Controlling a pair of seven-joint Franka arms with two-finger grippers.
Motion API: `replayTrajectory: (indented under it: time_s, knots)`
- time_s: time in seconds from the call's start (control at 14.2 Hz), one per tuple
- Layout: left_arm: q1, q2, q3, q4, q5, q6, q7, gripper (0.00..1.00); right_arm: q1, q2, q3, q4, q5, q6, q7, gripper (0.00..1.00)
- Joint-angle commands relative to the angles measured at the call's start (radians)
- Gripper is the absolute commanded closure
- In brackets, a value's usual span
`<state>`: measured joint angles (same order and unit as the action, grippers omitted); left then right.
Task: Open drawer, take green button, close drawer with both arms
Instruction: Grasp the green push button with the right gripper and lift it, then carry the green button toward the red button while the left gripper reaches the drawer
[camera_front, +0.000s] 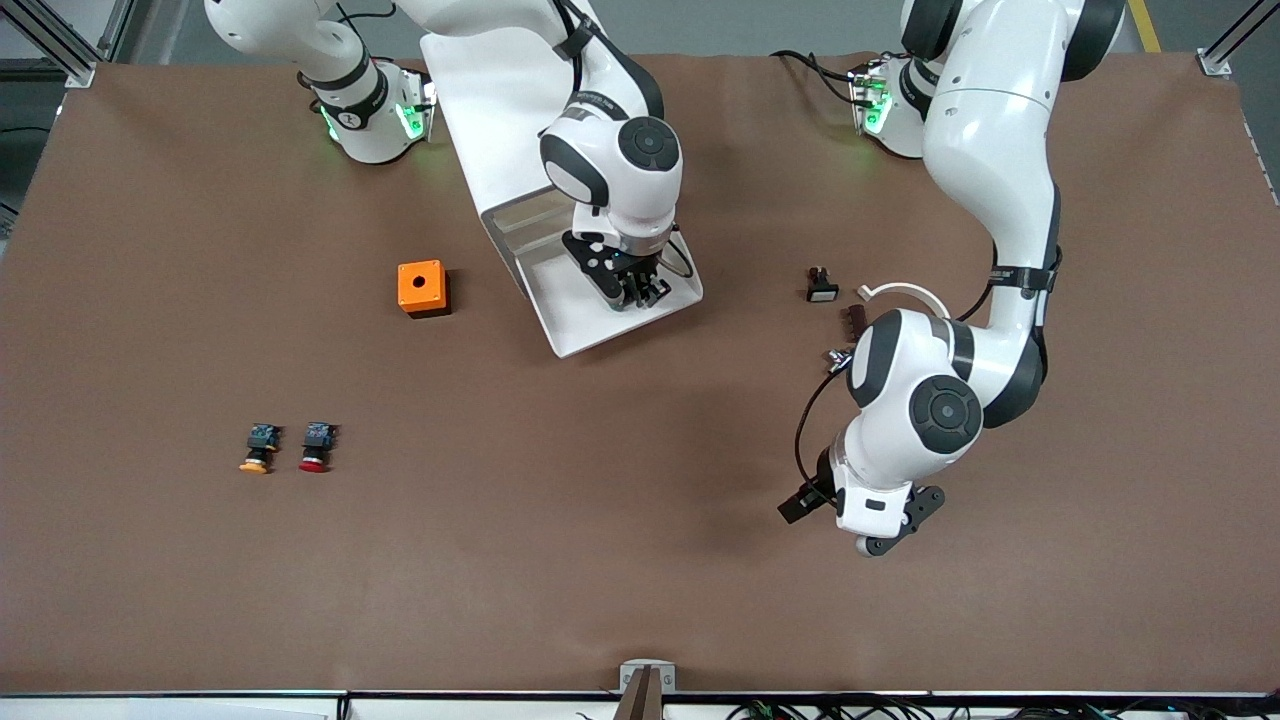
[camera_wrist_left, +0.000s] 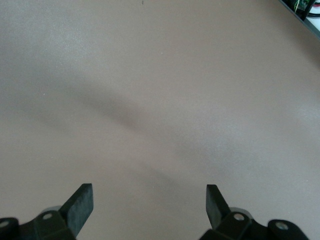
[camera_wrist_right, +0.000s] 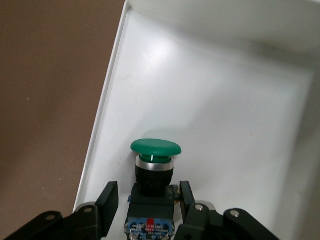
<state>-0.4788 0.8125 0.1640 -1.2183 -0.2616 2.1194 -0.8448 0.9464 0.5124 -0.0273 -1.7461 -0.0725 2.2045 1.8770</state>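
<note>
I see the drawer (camera_front: 590, 320) pulled out of the white cabinet (camera_front: 500, 110), its shallow white tray open toward the front camera. The right claw (camera_front: 632, 290) is down inside the tray. In the right wrist view the button (camera_wrist_right: 155, 170) lies in the drawer near one side wall, green cap pointing away from the claw, black-and-blue body between the two fingers (camera_wrist_right: 107, 200). The fingers sit just beside the body on either side; I cannot tell whether they are pressing on it or a sliver apart, so I log the right claw's grip as undetermined. The button rests on the tray floor.

The left claw (camera_front: 880, 520) hangs over bare brown table (camera_front: 600, 560) toward the left arm's end, waiting. Its wrist view shows both fingertips (camera_wrist_left: 80, 202) spread wide with nothing between them.

Other items on the table: an orange box (camera_front: 423, 288) with a round hole in its top, beside the drawer toward the right arm's end; nearer the front camera, a yellow-capped button (camera_front: 258, 447) and a red-capped button (camera_front: 317, 446) side by side; a small black part (camera_front: 822, 285) near the left arm.
</note>
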Motion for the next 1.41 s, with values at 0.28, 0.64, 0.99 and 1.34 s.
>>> replayTrajectory:
  time_s: [0.28,0.64,0.99,1.34]
  knots:
    - [0.000,-0.010,0.003,-0.015,0.018,0.010,0.018,0.01,0.000,0.018,-0.003,0.023,0.013,0.000,0.007,1.00]
    - [-0.001,-0.012,0.003,-0.015,0.018,0.010,0.018,0.01,-0.037,0.002,-0.002,0.049,0.013,-0.014,-0.004,1.00]
    - [-0.009,-0.015,0.006,-0.027,0.034,0.010,0.009,0.01,-0.102,-0.049,-0.006,0.150,0.072,-0.190,-0.171,1.00]
    - [-0.075,-0.021,-0.001,-0.056,0.103,0.001,0.003,0.01,-0.187,-0.164,-0.009,0.140,0.074,-0.339,-0.407,1.00]
